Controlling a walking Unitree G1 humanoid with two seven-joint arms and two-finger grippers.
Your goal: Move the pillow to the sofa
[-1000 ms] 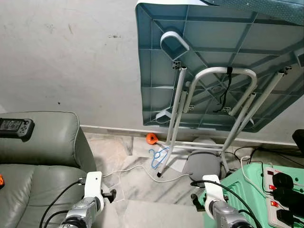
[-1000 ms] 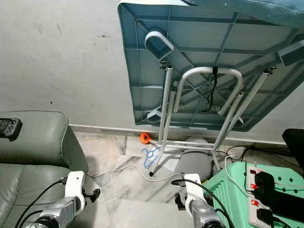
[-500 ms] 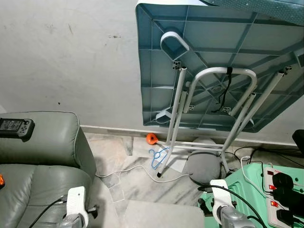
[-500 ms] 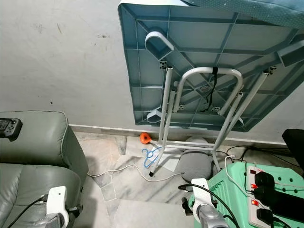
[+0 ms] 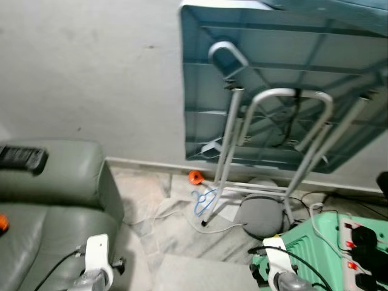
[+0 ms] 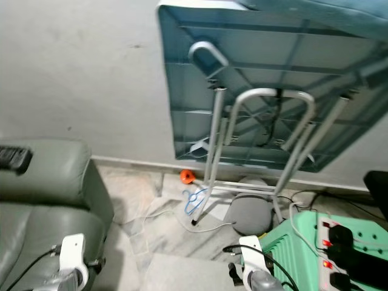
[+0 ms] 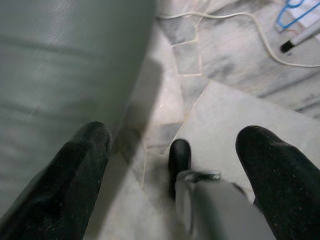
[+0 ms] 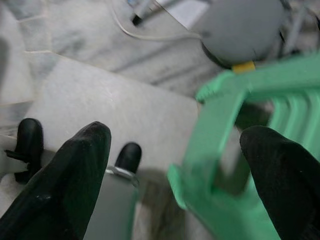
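The grey-green leather sofa (image 5: 54,200) stands at the left, and its side (image 7: 65,60) fills part of the left wrist view. A grey round cushion-like thing (image 5: 264,213) lies on the floor under a folded table, also seen as a grey round shape (image 8: 245,30) in the right wrist view. My left gripper (image 7: 175,137) hangs open over the marble floor beside the sofa, holding nothing. My right gripper (image 8: 177,137) is open too, low over the floor next to a green plastic stool (image 8: 225,125). Both wrists, left (image 5: 97,260) and right (image 5: 276,260), show at the bottom of the blurred head views.
A blue folded table (image 5: 279,85) with white legs leans on the wall ahead. The green stool (image 5: 315,242) at the right carries a power strip (image 5: 361,239). A white cable (image 7: 240,25), a blue hanger (image 5: 203,200) and an orange object (image 5: 194,176) lie on the floor. A black remote (image 5: 21,157) rests on the sofa arm.
Both arms dropped lower over the last second, the left one moving toward the sofa. The head view has shifted a little and turned blurry.
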